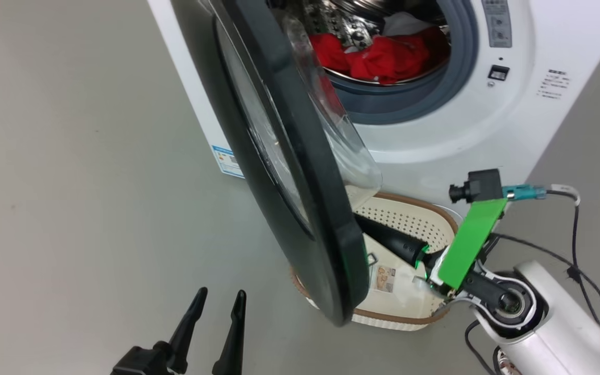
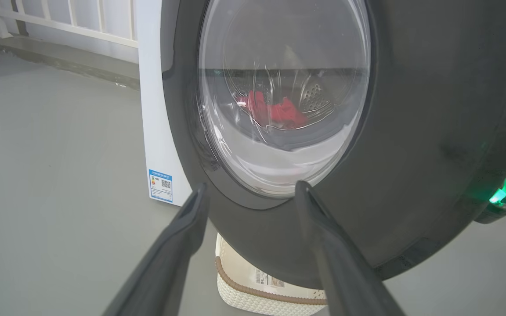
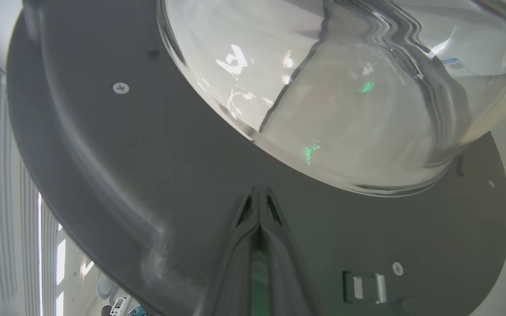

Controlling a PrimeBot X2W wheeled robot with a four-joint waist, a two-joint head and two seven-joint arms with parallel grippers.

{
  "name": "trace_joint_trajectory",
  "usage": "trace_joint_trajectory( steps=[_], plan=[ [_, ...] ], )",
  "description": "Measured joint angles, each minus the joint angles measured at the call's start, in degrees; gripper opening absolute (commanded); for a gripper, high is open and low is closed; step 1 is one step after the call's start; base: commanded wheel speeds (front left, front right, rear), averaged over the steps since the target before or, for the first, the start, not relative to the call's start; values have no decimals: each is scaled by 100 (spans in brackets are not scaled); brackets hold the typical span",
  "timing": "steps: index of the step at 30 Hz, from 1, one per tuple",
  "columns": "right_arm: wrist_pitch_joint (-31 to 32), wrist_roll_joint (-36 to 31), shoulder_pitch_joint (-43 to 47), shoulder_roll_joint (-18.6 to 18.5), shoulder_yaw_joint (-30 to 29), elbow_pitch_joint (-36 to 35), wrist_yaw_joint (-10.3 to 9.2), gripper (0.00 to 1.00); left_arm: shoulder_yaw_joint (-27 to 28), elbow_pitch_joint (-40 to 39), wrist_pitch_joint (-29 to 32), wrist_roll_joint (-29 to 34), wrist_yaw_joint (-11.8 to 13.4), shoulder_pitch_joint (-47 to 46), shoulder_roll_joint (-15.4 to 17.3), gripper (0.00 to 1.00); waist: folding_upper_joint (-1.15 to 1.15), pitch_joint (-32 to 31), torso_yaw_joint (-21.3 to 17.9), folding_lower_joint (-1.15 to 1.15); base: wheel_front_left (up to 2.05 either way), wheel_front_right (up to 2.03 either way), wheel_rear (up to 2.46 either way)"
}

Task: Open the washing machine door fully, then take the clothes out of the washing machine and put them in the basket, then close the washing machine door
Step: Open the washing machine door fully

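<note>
The half-open washing machine door (image 1: pixel 300 156) hangs over the basket (image 1: pixel 409 216), between it and the left gripper (image 1: pixel 222 299), which sits low with its fingers spread wide (empty). The right gripper (image 3: pixel 259 193), fingers pressed together, has its tips at the door's inner rim. The clothes (image 1: pixel 383 57) lie inside the washing machine (image 1: pixel 487 130).

We see soft, even light in all three views; the grey floor (image 1: pixel 71 182) is bright and nearly shadowless. In the right wrist view, white glare burns through slits (image 3: pixel 59 259) at the lower left edge, and the glass bowl (image 3: pixel 345 101) of the door (image 3: pixel 103 175) carries white glints and green specks. A green lamp (image 2: pixel 497 196) glows at the left wrist view's right edge. Both wrist views bend lines toward their edges.
</note>
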Motion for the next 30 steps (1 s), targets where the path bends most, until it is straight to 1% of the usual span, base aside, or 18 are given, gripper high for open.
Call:
trace_joint_trajectory(
  steps=[9,20,23,30],
  plan=[
    [132,-92,159,230,21,-1,0,0,43,-10,0,18,14,128,3,100,0,-150,314,0,0,0,0],
    [232,-101,160,465,127,14,0,0,194,-96,0,202,229,242,8,100,0,-287,585,0,0,0,0],
    [281,-102,160,515,189,22,0,0,244,-147,0,207,299,244,9,100,0,-309,634,0,0,0,0],
    [336,-134,160,577,245,45,0,0,377,-225,0,207,354,354,10,100,0,-317,660,0,0,0,0]
  ],
)
